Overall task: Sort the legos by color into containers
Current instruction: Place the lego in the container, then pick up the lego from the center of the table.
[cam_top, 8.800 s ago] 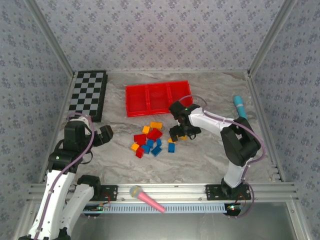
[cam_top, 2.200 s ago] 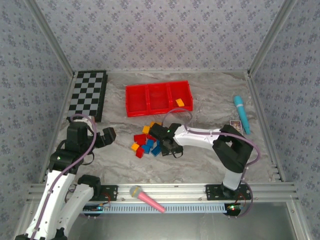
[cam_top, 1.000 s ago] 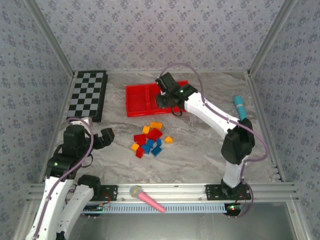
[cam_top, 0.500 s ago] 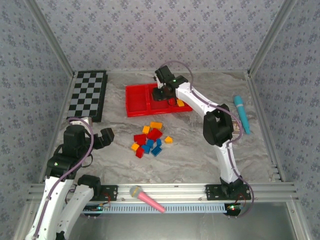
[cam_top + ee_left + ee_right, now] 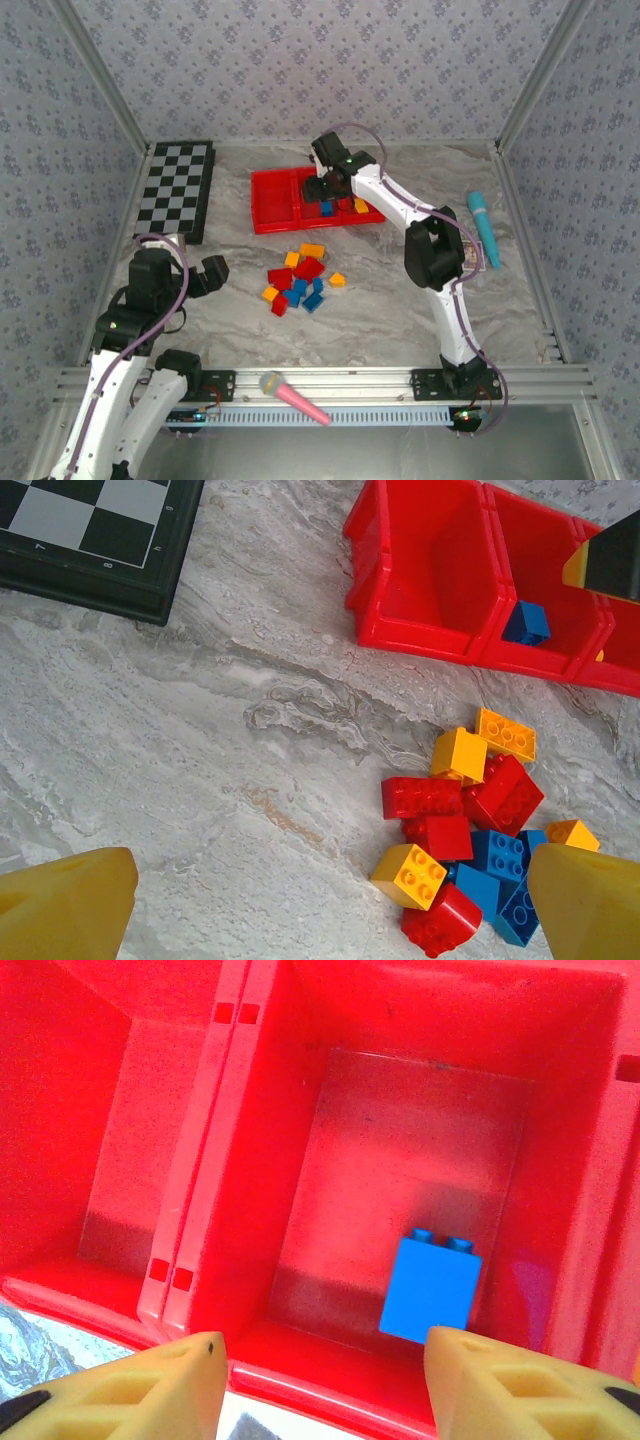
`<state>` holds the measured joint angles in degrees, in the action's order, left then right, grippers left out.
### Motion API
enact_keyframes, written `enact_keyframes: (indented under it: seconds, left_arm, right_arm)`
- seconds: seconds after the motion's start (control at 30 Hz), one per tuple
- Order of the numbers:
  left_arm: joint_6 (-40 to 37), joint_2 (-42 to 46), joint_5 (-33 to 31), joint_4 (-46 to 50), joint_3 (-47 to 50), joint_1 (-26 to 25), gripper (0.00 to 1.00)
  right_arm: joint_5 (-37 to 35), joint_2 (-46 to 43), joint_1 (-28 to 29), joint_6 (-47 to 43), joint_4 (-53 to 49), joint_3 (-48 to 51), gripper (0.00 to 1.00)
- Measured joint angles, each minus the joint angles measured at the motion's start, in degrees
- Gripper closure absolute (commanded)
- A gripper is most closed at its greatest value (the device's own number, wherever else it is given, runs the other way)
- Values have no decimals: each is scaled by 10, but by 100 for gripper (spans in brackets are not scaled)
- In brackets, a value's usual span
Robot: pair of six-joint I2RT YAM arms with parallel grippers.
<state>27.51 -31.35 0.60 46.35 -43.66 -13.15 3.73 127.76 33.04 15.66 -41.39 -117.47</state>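
Nearest the bases, the left gripper (image 5: 325,905) hangs with jaws wide and empty over the marble, the loose legos (image 5: 470,830) just ahead of it. Farther back, the right gripper (image 5: 322,1348) hovers over the tray (image 5: 272,203), its jaws parted and holding nothing. To finish this drop cleanly it should probably rise straight up, clear of the thin dividers, before swinging to the pile. The blue brick (image 5: 432,1290) lies free on the floor of the middle compartment (image 5: 400,1130), below the jaws and touching neither finger.
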Motion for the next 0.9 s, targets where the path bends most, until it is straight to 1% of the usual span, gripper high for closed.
enact_keyframes:
  seconds: [0.13,0.33,0.47,0.67,0.8,0.9]
  left_arm:
    - [0,0,0,0,0,0,0]
    - [0,-5,0,0,0,0,0]
    - [0,-5,0,0,0,0,0]
    - [0,-6,0,-1,0,0,0]
    - [0,-7,2,-3,3,0,0]
    - [0,-11,2,-3,4,0,0]
  right_arm:
    - [-14,-28,9,3,-10,4,33]
    - [-34,-133,35,7,-16,51,31]
    - [-46,-214,50,13,-17,107,30]
    - [-56,-313,62,9,-14,233,28]
    - [-68,-346,67,16,-17,317,27]
    - [-72,-357,72,39,-16,387,26]
